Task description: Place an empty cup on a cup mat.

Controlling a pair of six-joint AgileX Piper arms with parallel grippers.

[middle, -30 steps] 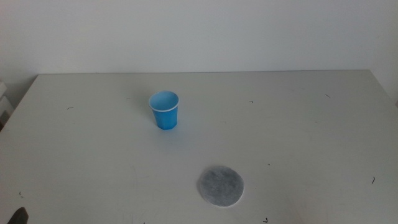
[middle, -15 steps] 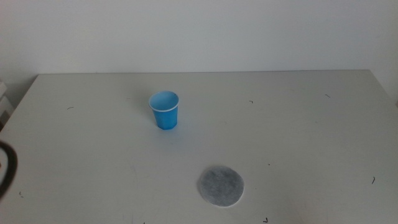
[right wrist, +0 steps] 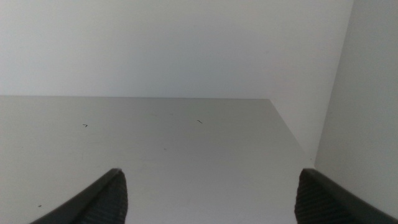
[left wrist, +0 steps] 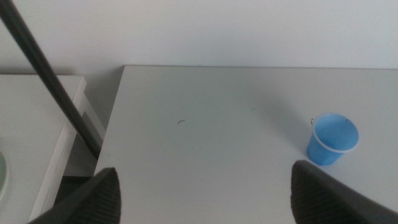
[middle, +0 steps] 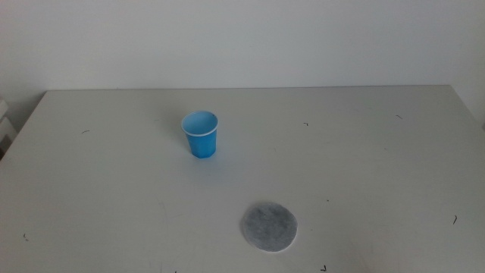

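Observation:
The blue cup [middle: 200, 134] stands upright and empty on the white table, left of centre and towards the back. The grey round cup mat [middle: 269, 227] lies flat near the front, to the right of the cup and apart from it. Neither arm shows in the middle view. In the left wrist view my left gripper [left wrist: 205, 186] is open and empty above the table's left part, with the cup [left wrist: 333, 138] ahead of it beyond one jaw. My right gripper [right wrist: 211, 190] is open and empty over the table's right part, with neither cup nor mat in its view.
The table [middle: 364, 152] is white with small dark specks. A white wall rises behind it. In the left wrist view a dark pole [left wrist: 50, 81] slants past the table's left edge, with a white shelf [left wrist: 37, 118] beside it.
A dark piece at the middle view's lower left edge, seen in both earlier frames, has left the picture. The cup and the mat have not moved.

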